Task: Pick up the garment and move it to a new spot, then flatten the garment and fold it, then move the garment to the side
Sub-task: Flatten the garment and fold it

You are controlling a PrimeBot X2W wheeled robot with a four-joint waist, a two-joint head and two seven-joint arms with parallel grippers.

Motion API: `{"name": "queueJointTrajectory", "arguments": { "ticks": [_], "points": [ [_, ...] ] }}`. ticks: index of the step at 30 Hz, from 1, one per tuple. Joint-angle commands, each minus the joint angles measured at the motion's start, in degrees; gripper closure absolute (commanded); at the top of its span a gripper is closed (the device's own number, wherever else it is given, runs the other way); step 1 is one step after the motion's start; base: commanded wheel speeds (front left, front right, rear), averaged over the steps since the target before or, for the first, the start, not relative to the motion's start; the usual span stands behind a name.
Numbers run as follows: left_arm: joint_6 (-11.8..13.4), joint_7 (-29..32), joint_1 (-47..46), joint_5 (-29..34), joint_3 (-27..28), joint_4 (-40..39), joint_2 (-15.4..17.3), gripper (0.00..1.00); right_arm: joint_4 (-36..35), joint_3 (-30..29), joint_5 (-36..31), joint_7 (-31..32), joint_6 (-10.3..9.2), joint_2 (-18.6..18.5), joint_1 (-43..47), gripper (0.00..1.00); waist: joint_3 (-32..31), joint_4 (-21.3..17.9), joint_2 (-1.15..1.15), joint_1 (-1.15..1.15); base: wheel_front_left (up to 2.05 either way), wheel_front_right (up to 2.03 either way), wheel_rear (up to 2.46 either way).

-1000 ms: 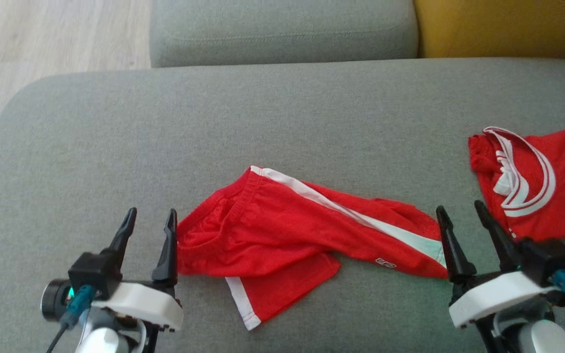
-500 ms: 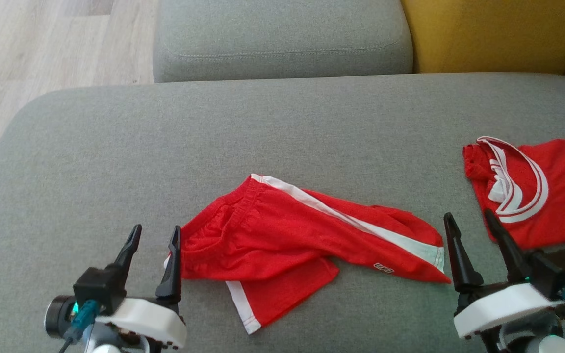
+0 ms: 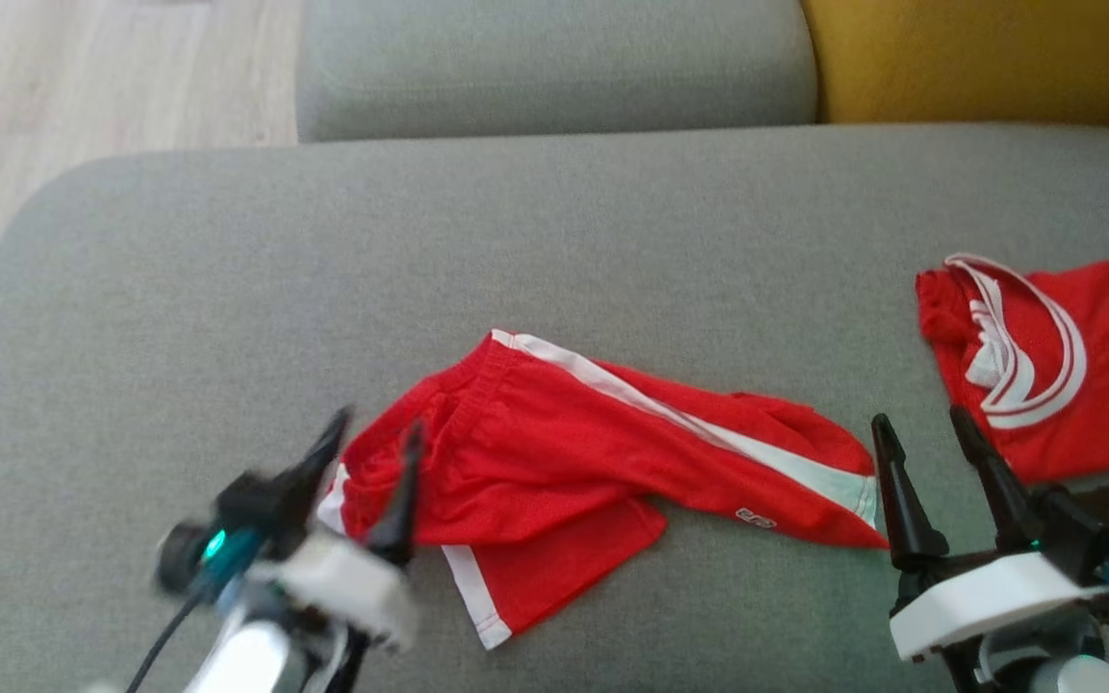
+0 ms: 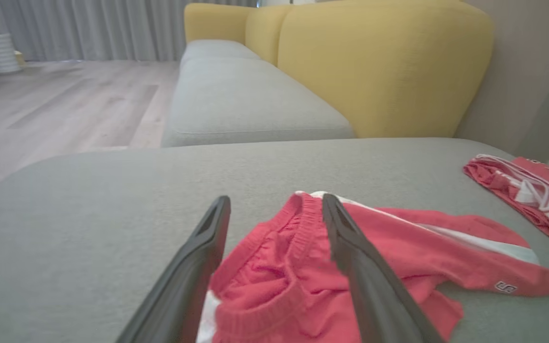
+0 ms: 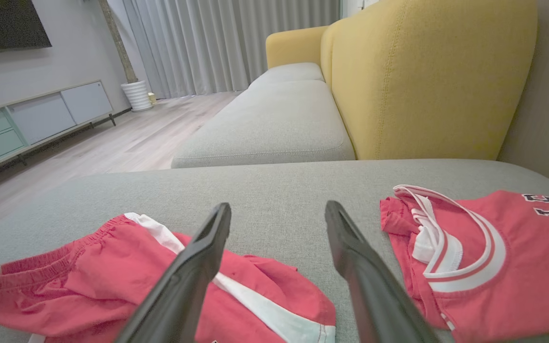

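The garment, red shorts with a white side stripe, lies crumpled in the middle of the grey sofa seat. My left gripper is open and blurred by motion. Its fingers straddle the elastic waistband at the shorts' left end, seen close in the left wrist view with the waistband between the two fingers of the left gripper. My right gripper is open just right of the shorts' leg hem, with nothing between its fingers. In the right wrist view the right gripper stands over bare seat, with the shorts to its left.
A red jersey with white trim and lettering lies at the right edge of the seat, also the jersey beside my right fingers. Yellow back cushions stand behind, another grey seat beyond. Wooden floor is at the left.
My left gripper has swung right and forward, from beside the shorts to astride the waistband. The right gripper has stayed in place. The head view shifted slightly.
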Motion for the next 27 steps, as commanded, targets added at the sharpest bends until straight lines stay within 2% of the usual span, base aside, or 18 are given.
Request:
{"name": "queueJointTrajectory", "arguments": {
  "ticks": [1,7,11,18,19,21,23,27],
  "points": [
    [-0.8,0.4,-5.4,-0.4,1.4,-1.2,-0.3,0.0,-2.4,1.3,-0.3,0.1,-0.05,-0.3,-2.2,0.0,1.0,-0.4,0.0,0.0,0.0,0.0,0.0],
    [-6.1,5.3,-16.0,-2.4,-1.9,8.3,-4.4,0.0,-2.3,2.2,-0.1,0.0,-0.05,-0.2,-4.4,0.0,4.5,-2.6,0.0,0.0,0.0,0.0,0.0],
    [-9.2,7.4,-23.2,-5.1,-1.4,20.2,-6.4,0.0,-1.7,2.4,0.2,-0.3,-0.05,-0.2,-5.8,0.0,6.6,-4.9,0.0,0.0,0.0,0.0,0.0],
    [-13.6,9.3,-29.4,-9.7,0.3,35.0,-8.5,0.0,-0.7,2.2,0.5,-0.9,-0.05,-0.1,-6.4,0.0,8.0,-6.7,0.0,0.0,0.0,0.0,0.0],
    [-14.2,9.5,-29.9,-10.4,0.4,36.4,-8.8,0.5,-0.5,2.1,0.6,-0.9,-0.05,-0.1,-6.4,0.0,8.1,-6.7,0.0,0.0,0.0,0.0,0.0],
    [-15.3,9.9,-30.6,-11.9,0.5,38.8,-9.2,1.0,-0.5,1.9,0.7,-1.1,-0.05,-0.1,-6.5,0.0,8.4,-6.8,0.0,0.0,0.0,0.0,0.0],
    [-16.1,9.3,-31.4,-12.1,0.0,40.1,-9.4,1.0,-0.4,1.8,0.8,-1.2,-0.05,-0.1,-6.6,0.0,8.6,-6.7,0.0,0.0,0.0,0.0,0.0],
    [-16.6,4.3,-32.4,-10.7,-0.9,40.2,-9.0,1.0,-0.1,1.6,1.1,-1.4,-0.05,0.0,-6.8,0.0,8.5,-6.2,0.0,0.0,0.0,0.0,0.0]
  ]
}}
